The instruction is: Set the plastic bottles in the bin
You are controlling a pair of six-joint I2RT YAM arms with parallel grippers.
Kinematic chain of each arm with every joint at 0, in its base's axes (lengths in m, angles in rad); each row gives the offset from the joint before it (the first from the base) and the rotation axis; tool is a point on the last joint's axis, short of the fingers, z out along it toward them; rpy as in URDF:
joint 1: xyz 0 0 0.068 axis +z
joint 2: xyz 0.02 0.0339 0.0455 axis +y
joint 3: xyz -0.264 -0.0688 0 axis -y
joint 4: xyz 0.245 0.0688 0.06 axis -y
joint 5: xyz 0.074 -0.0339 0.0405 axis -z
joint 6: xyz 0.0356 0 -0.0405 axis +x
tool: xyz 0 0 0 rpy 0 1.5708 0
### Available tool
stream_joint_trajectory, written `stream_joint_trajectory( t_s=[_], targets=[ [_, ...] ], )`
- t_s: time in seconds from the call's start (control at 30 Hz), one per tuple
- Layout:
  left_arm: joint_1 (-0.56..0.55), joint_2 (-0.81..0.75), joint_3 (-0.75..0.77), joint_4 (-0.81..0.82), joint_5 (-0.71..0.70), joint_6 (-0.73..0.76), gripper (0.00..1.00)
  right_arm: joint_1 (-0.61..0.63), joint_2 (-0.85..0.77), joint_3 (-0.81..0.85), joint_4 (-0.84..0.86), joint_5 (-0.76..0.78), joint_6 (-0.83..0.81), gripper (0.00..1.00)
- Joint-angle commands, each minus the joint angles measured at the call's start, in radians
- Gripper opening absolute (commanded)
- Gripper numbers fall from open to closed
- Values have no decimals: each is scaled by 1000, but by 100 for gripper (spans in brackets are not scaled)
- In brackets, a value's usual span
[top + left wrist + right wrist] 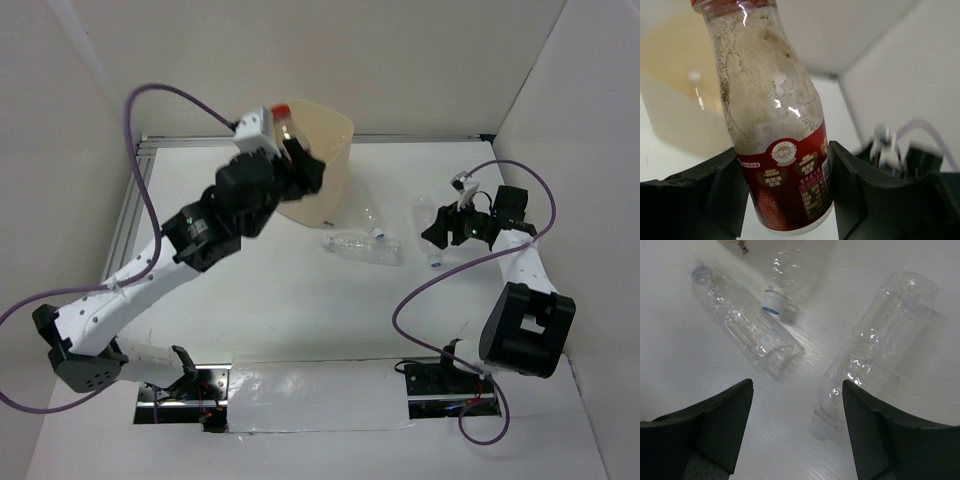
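As left end effector [784, 167] grips red-label bottle [765, 100], right end effector [796, 392] gapes empty

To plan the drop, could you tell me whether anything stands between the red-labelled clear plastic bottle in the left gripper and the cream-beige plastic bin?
Nothing visible does. The left gripper holds the red-labelled clear plastic bottle at the open rim of the tall cream-beige plastic bin, with no object between them.

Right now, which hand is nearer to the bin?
Left. The left hand holds the red-labelled bottle at the rim of the bin. The right hand is apart from the bin, well to its right, open above the clear bottles lying flat.
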Motion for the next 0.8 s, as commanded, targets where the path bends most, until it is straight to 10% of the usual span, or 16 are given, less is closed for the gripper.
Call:
stream_joint_trajectory(
  t_s=[0.0, 0.23, 0.43, 0.77],
  targets=[
    [109, 162, 103, 240, -83, 203, 3, -6, 6, 50, 46, 80, 26, 82],
    [302, 542, 517, 162, -83, 200, 34, -6, 6, 61, 68, 258, 92, 100],
    [359, 682, 603, 99, -46, 166, 84, -6, 59, 104, 68, 342, 150, 100],
    [320, 611, 564, 113, 68, 278, 100, 82, 311, 179, 137, 415, 182, 100]
  ],
)
